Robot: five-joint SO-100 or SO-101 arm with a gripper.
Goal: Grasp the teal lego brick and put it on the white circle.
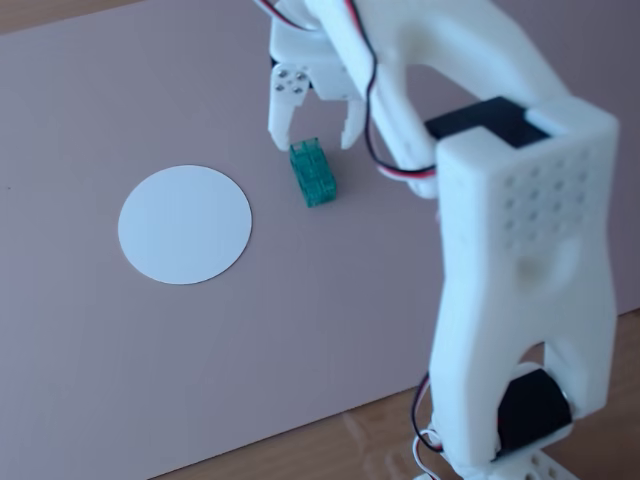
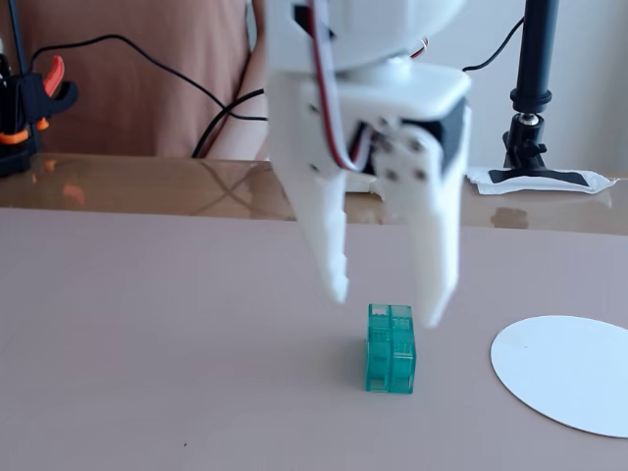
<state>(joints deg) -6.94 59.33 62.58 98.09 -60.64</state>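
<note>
White plastic arm (image 1: pixel 520 250), black servos, red-white-black cables, silver screws.

A pinkish-mauve sheet (image 1: pixel 330 330) covers most of the worktop (image 2: pixel 118 182), whose glossy brown wood shows as a strip along one edge in both fixed views. On the sheet lies a flat white circle (image 1: pixel 184 223), and near it, not touching, stands a small translucent teal lego brick (image 1: pixel 313 174). In a fixed view the brick (image 2: pixel 391 348) sits left of the circle (image 2: pixel 567 373), which runs off the right edge. The white arm base (image 1: pixel 510 462) rests on the wooden strip, as do a black camera stand on a white pad (image 2: pixel 535 178) and a black and orange clamp (image 2: pixel 27 108).
</note>
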